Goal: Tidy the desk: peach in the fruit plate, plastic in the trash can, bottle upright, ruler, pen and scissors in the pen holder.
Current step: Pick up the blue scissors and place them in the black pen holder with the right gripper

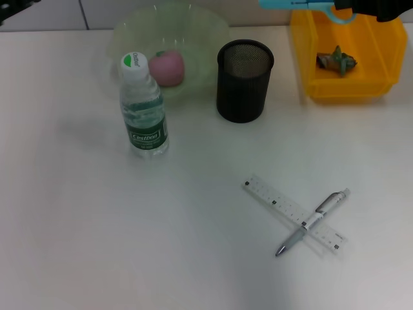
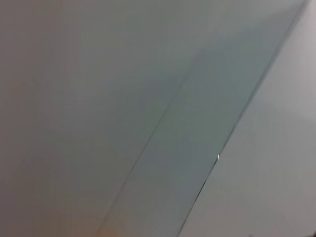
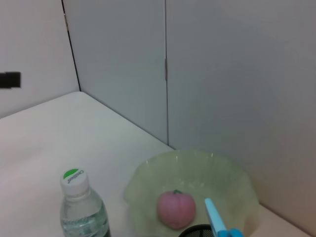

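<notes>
- Bench [image 1: 97,245]: the white surface before you, carrying every item listed below except the scissors.
- Fruit plate [image 1: 206,39]: a pale green translucent dish at the far side of the bench; the pink peach [image 1: 167,68] lies inside it.
- Trash can [image 1: 381,58]: a yellow bin at the far right; a crumpled piece of plastic [image 1: 336,60] rests on its floor.
- Bottle [image 1: 143,110]: clear, green-labelled, white-capped, standing upright just in front of the fruit plate.
- Pen holder [image 1: 244,81]: a black mesh cup between the fruit plate and the trash can.
- Ruler [image 1: 277,206]: clear, flat on the near right of the bench, well apart from the pen holder.
- Pen [image 1: 319,216]: silver, lying across the ruler.
- Scissors [image 1: 303,5]: light blue, held high over the trash can's far edge by the right tool [image 1: 371,8], which is clamped on them; you see the blue tip in the right wrist view too.
- Left tool: just in sight at the head view's top left corner; you see only blank panels in its wrist view.
</notes>
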Controlling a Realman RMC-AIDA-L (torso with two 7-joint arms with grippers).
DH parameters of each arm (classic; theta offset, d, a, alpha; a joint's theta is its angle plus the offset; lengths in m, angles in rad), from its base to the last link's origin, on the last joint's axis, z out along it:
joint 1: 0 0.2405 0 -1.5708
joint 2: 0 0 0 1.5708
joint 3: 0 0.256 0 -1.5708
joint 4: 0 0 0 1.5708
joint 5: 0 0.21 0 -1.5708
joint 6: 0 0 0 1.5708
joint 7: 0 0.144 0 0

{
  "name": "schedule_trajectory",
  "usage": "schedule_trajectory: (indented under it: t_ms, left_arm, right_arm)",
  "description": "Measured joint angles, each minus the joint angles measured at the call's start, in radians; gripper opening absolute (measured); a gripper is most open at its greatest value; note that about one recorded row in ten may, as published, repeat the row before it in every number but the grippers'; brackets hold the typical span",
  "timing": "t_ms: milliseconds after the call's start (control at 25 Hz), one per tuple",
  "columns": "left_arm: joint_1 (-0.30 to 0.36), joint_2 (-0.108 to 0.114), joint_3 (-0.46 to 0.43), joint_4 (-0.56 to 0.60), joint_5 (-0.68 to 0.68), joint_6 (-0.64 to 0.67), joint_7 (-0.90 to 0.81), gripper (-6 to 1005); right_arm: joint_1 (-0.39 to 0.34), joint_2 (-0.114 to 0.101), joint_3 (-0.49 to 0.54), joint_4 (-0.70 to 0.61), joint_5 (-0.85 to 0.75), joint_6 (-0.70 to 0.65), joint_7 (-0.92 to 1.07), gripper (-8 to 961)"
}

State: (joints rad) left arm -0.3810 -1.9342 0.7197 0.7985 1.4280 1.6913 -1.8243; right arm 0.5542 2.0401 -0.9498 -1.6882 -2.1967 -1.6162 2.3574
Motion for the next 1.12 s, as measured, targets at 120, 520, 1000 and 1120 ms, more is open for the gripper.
schedule_trajectory:
  t_ms: [120,520,1000,1120]
  left_arm:
    - [0.023,0.001,0.004,0.040,0.000,0.009,0.049,455]
    - [0.040,0.011,-0.002,0.084,0.088,0.095,0.133,494]
    - [0.019,0.021,0.008,0.086,0.122,0.140,0.143,495]
    - [0.015,0.021,0.009,0.087,0.127,0.152,0.147,494]
  right_arm:
    - [0.003,0.000,0.000,-0.004,0.000,-0.017,0.026,106]
    - [0.085,-0.030,0.025,-0.006,-0.087,-0.121,0.163,111]
    - [0.272,-0.076,0.041,0.143,-0.251,-0.222,0.253,116]
    - [0.307,-0.077,0.041,0.173,-0.279,-0.223,0.258,117]
